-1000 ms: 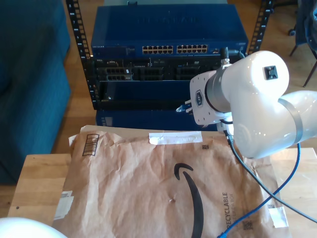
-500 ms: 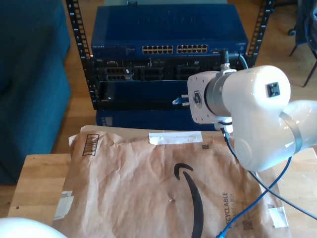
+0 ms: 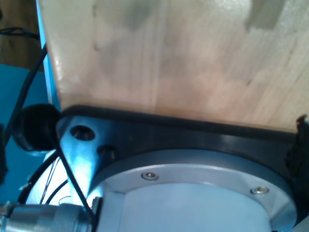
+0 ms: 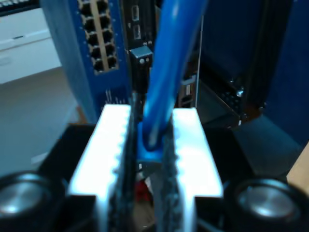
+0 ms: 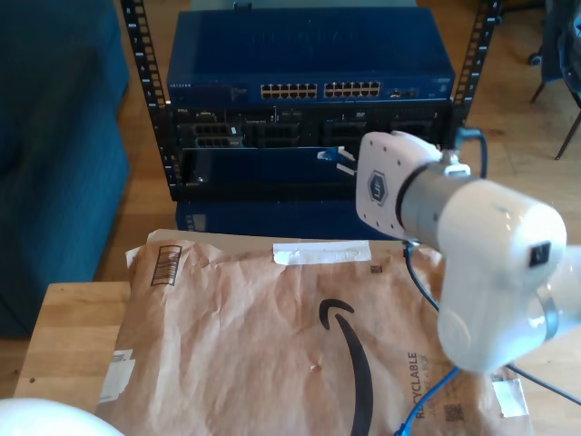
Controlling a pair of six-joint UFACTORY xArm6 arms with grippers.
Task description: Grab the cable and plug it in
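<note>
1. Compared with half a second ago, the white arm on the exterior view's right has swung so that its wrist flange faces more toward the exterior view's left, and the second gripper (image 5: 332, 155) has risen from the open bay of the rack to the level of the dark chassis row.
2. At the exterior view's bottom, the brown paper mailer (image 5: 272, 336) lies flat on the wooden table (image 5: 64, 336) as before, unmoved.
3. In the middle of the exterior view, the blue network switch (image 5: 309, 64) sits at the top of the rack, with its rows of ports facing the camera.
4. The second gripper's fingertips sit just in front of the dark chassis below the switch.
5. In the second wrist view, the second gripper (image 4: 150, 145) is clamped narrowly on the cable (image 4: 166, 72), its white fingers (image 4: 108, 150) pressed against the blue strand.
6. At the exterior view's lower right, a blue loop of the cable trails down onto the mailer.
7. The first wrist view looks along a wooden surface (image 3: 169, 58) above a metal flange; whether the first gripper is wide or closed cannot be told.
</note>
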